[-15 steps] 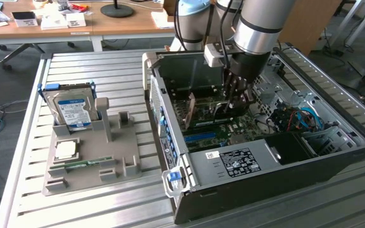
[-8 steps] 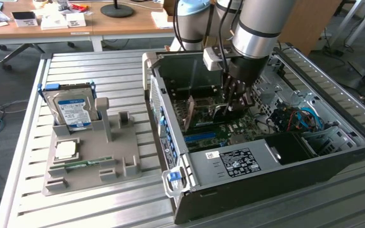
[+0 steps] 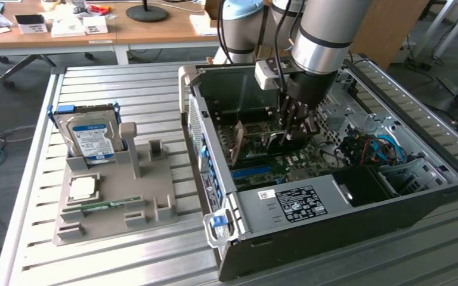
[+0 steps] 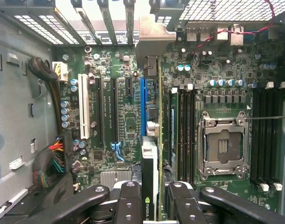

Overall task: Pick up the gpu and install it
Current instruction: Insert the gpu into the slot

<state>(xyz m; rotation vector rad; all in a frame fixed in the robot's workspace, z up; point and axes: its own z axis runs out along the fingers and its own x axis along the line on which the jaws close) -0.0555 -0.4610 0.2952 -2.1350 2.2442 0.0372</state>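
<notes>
The gpu stands on edge inside the open computer case, its green board just above the motherboard. My gripper reaches down into the case and is shut on the card's upper edge. In the wrist view the gpu appears edge-on between my black fingers, with its silver bracket toward the case's rear slot openings. The card lies along the long blue slot on the motherboard. Whether its edge sits in the slot is hidden by the card itself.
A grey fixture at the exterior view's left holds a silver hard drive, a processor and a slim memory stick. Inside the case are the power supply, an open processor socket, a white slot and cable bundles.
</notes>
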